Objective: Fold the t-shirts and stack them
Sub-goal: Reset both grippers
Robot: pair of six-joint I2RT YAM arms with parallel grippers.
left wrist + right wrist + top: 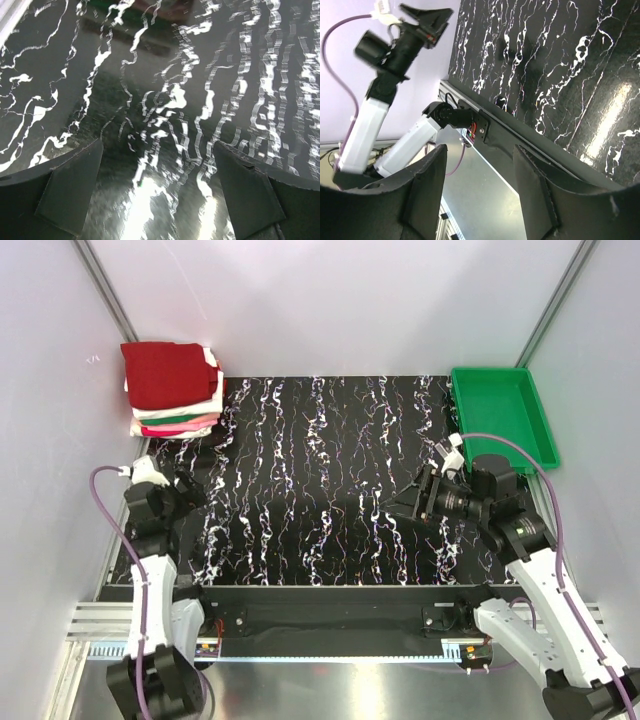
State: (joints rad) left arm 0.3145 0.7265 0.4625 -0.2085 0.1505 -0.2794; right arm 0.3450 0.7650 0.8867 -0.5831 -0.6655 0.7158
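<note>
The t-shirts (172, 400) lie folded and stacked at the far-left corner of the surface (330, 490), red t-shirt (165, 372) uppermost, long axis roughly left-right. Left end effector (157, 167) and right end effector (480, 175): fingers spread wide, holding nothing.

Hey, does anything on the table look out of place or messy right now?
Nothing spilled or damaged. The only untidiness: the folded deep red t-shirt topping the far-left stack sits slightly offset on the white, green and pink folded shirts beneath. The left tool and right tool are open and empty.
</note>
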